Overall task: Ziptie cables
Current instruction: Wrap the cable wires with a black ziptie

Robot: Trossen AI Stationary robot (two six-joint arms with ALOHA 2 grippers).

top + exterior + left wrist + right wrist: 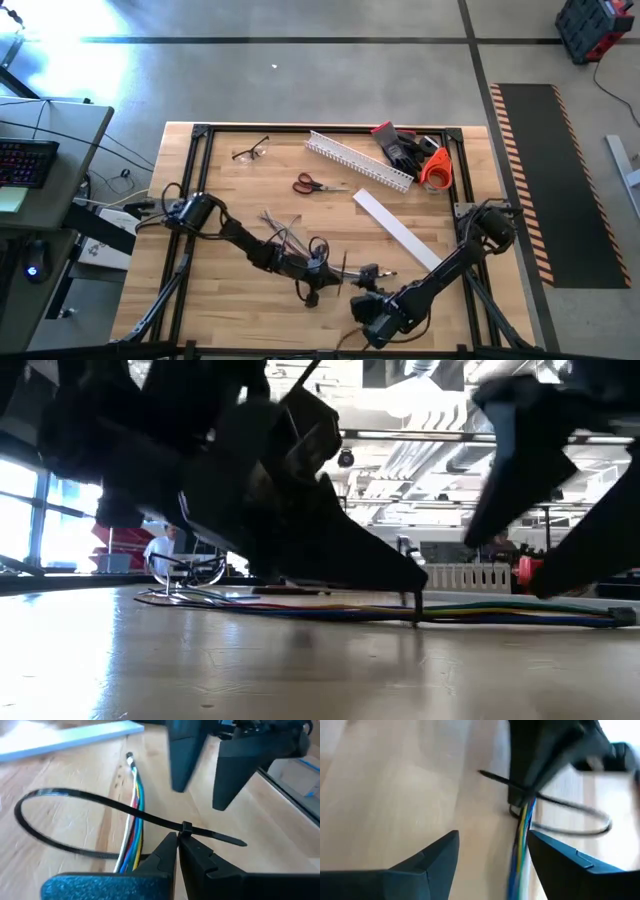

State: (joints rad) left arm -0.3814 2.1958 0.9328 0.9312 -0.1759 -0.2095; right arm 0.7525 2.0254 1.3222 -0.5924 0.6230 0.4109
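Observation:
The cables (136, 805), a bundle of thin coloured wires, lie flat on the wooden table (230, 300); they also show in the high view (285, 238) and the right wrist view (521, 850). The black ziptie (75, 796) runs around them in a wide loop closed at its head. My left gripper (177, 840), low over the table's middle (330, 272), is shut on it. My right gripper (492, 845) hovers open just to the right of it (368, 275), above the cables' end, touching nothing. My left gripper pinches the ziptie between its two fingertips, right at the locking head (186, 826) where the strap crosses itself. The fingers come in slanting down from the table's left. The wide, slack loop stands upright around the cables, and the tail (225, 839) pokes out past the head.
Red-handled scissors (312, 184), a white slotted duct (358, 160) and a flat white strip (398, 228) lie behind the work spot. Glasses (250, 152) sit at the far left, black gloves (405, 150) and an orange object (435, 168) at the far right.

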